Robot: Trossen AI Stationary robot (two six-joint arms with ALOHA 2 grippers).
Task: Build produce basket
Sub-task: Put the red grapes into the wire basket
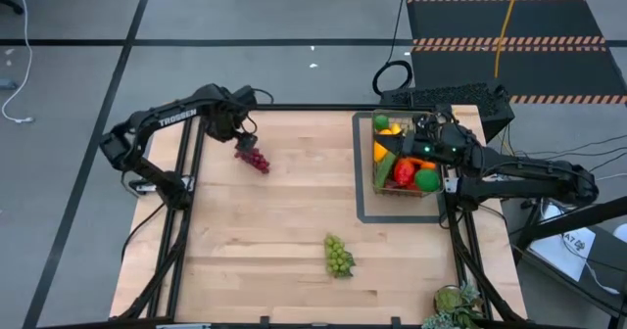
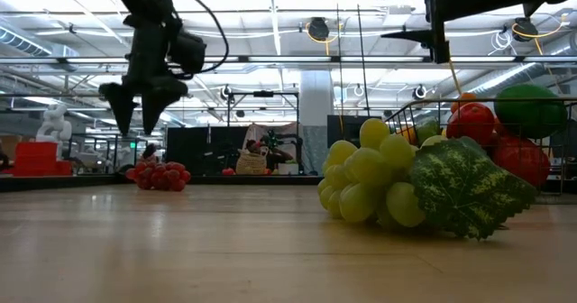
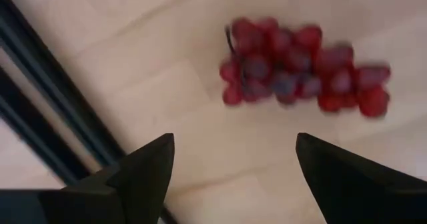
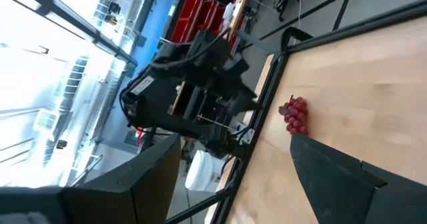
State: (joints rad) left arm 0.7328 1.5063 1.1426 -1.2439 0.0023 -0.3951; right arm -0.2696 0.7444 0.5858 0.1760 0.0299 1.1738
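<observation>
A bunch of red-purple grapes [image 1: 253, 159] lies on the wooden table at the far left. My left gripper [image 1: 243, 136] hangs just above it, pointing down and open [image 2: 135, 123]; the bunch [image 3: 300, 67] lies a little beyond the fingertips, outside the gap. A bunch of green grapes [image 1: 338, 256] with a leaf rests near the table's front middle [image 2: 379, 181]. The wire basket [image 1: 382, 177] at the far right holds several fruits: red, orange, green, yellow. My right gripper [image 1: 419, 141] hovers level over the basket, open and empty [image 4: 237, 144].
The basket stands on a flat dark tray frame [image 1: 364, 211]. A leafy green piece [image 1: 456, 305] lies at the near right corner. Black frame rails [image 3: 40, 117] run along the table's left edge beside the left gripper. Bare wood spans the table's middle.
</observation>
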